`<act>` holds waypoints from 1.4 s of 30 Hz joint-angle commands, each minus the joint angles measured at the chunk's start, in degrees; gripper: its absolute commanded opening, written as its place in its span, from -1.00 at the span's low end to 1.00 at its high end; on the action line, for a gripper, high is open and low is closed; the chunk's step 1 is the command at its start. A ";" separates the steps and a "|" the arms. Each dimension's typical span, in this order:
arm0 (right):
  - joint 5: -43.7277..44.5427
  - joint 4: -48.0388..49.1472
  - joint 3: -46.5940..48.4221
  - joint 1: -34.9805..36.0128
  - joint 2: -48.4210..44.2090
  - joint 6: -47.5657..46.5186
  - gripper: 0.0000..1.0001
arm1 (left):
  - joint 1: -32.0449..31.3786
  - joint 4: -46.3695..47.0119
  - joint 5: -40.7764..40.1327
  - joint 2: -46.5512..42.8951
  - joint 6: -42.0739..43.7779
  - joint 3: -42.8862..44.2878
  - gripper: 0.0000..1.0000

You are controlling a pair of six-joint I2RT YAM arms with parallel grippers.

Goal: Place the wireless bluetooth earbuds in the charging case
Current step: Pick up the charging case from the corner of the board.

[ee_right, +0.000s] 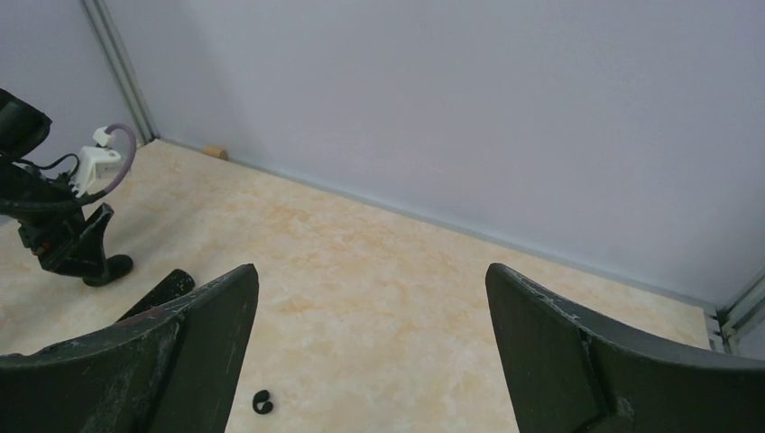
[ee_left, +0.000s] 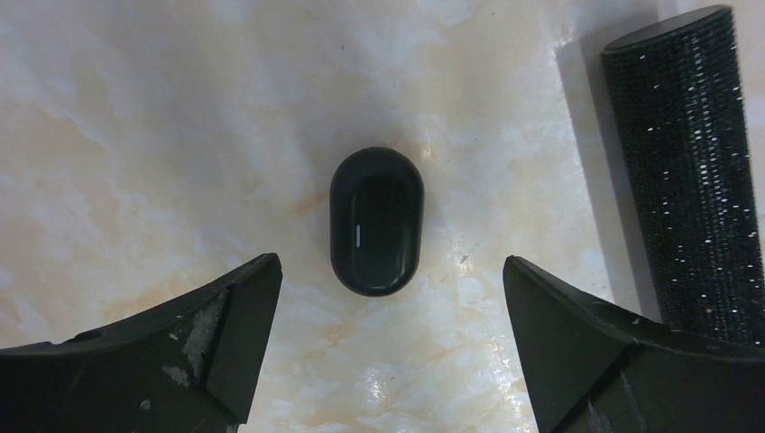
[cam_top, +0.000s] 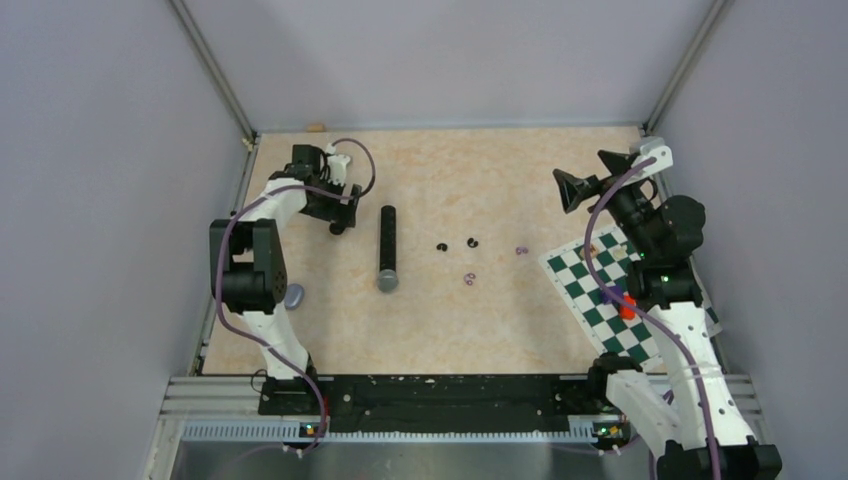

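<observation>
Earbuds point(cam_top: 443, 246): tiny black curls. Glossy oval case point(ee_left: 376, 221) reads clearly only on left wrist. Left gripper point(ee_left: 390, 263) and right gripper point(ee_right: 371, 269) both spread wide.

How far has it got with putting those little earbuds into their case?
Nothing looks done yet: the black earbuds lie loose on the table, and the charging case looks closed. In hand: the left gripper hangs open over the case, not gripping. To do: open it and insert both buds.
</observation>
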 commanded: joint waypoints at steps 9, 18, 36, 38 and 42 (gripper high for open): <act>-2.94 2.98 -0.95 -0.53 -0.41 1.81 0.88 | 0.34 -1.14 -0.33 4.04 -0.47 2.87 0.87; -3.18 3.34 -1.21 -0.53 0.03 1.99 0.87 | 0.33 -2.43 -0.58 8.21 -1.30 4.57 0.73; -5.41 3.45 -0.84 -0.53 5.59 8.83 0.86 | -0.41 -6.37 5.44 -0.07 0.12 6.22 -0.46; -6.38 1.75 0.83 0.13 10.40 11.17 0.84 | -2.32 -6.73 5.89 -4.75 1.73 6.09 -0.49; -5.07 -11.60 11.17 3.36 24.33 10.56 0.71 | -8.67 -8.35 6.91 -14.19 6.93 5.58 -0.49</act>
